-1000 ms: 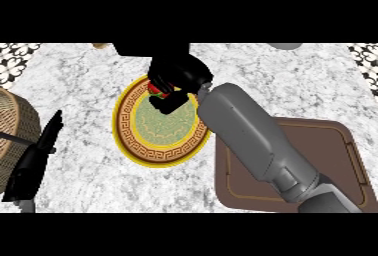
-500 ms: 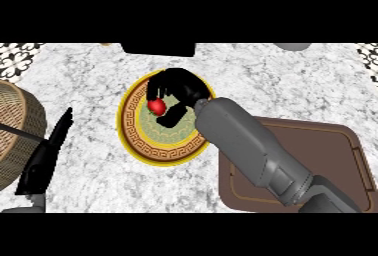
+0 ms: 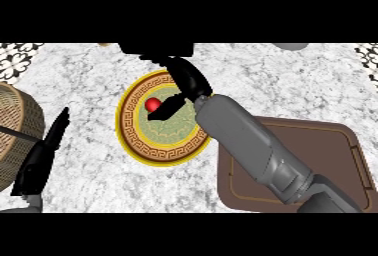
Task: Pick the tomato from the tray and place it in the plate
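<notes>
Woven wicker basket [image 3: 11,125] at far left edge. Left hand [image 3: 44,155], black, fingers straight, rests upright beside it. Small glossy red tomato [image 3: 153,104] lies on round yellow-rimmed plate [image 3: 159,157] with key-pattern border. Right hand [image 3: 184,87] above plate, fingers relaxed, holding nothing. Brown rectangular tray [image 3: 339,145] at right. White marbled table [image 3: 88,65].

At frame centre we see the round gold-rimmed patterned plate [image 3: 159,150] on the grey marble counter [image 3: 295,85]. The small red tomato [image 3: 152,104] lies in its upper part, just left of our black right hand [image 3: 186,82]. The brown rectangular tray [image 3: 332,150] sits lower right. A woven wicker basket [image 3: 15,115] occupies the left edge, our black left hand [image 3: 40,160] beside it.
</notes>
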Tool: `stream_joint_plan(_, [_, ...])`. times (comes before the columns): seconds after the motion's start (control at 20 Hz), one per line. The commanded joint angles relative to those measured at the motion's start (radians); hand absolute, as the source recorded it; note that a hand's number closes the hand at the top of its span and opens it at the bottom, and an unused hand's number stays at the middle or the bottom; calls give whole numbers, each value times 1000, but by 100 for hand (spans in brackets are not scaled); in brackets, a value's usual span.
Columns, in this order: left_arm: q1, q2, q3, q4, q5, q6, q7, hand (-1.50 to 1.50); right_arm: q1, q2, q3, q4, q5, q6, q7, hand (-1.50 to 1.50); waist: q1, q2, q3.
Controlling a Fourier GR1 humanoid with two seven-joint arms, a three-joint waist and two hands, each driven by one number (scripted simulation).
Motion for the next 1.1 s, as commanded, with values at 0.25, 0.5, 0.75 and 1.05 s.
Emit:
stream_joint_plan(0.25, [60, 14, 29, -32, 1, 0, -14, 0, -7, -39, -255, 132, -168, 50, -133, -150, -34, -4, 1])
stream_joint_plan(0.5, [57, -20, 19, -6, -11, 23, -48, 0, 25, -160, -356, 241, -219, 222, -337, -150, -27, 4, 1])
stream_joint_plan(0.75, [38, -3, 30, -7, 16, -19, -37, 0, -13, -279, -409, 319, -230, 385, -439, -150, -25, 4, 1])
stream_joint_plan(1.05, [-14, 0, 32, -8, 7, -17, 15, 0, -14, -350, -409, 443, -183, 467, -564, -150, -5, 14, 2])
